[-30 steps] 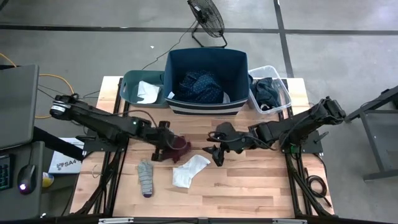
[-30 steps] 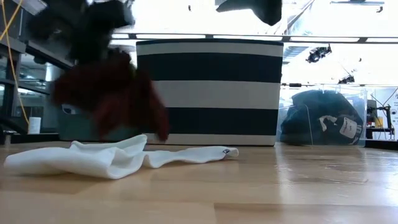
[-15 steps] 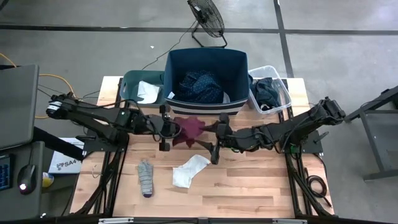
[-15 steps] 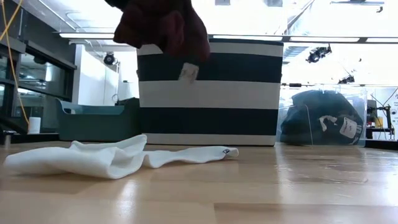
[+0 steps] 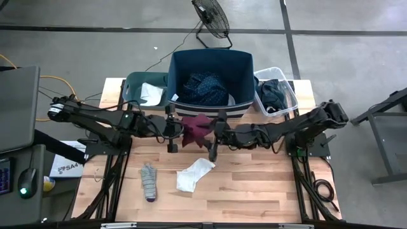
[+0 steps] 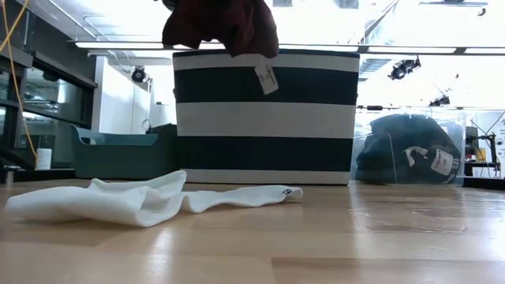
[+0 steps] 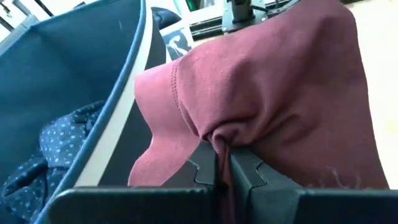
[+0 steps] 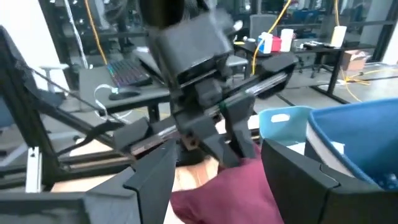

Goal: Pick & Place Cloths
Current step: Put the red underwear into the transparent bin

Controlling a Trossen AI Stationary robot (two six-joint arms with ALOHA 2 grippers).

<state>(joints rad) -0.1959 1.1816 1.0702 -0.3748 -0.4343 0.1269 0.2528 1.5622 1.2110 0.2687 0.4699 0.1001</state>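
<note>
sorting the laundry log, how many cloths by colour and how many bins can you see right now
maroon cloth: 1
white sock: 1
grey sock: 1
navy dotted cloth: 1
white cloth: 1
dark cloth: 1
bins: 3, navy bin, teal bin, clear bin
total: 6 cloths, 3 bins

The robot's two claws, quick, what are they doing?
Left gripper: shut on the maroon cloth, lifted above the table.
Right gripper: open, holding nothing, right beside the maroon cloth.

My left gripper [image 5: 173,127] was pinched tight in the middle of the high view. My right gripper [image 5: 213,135] faced it, fingers apart.
</note>
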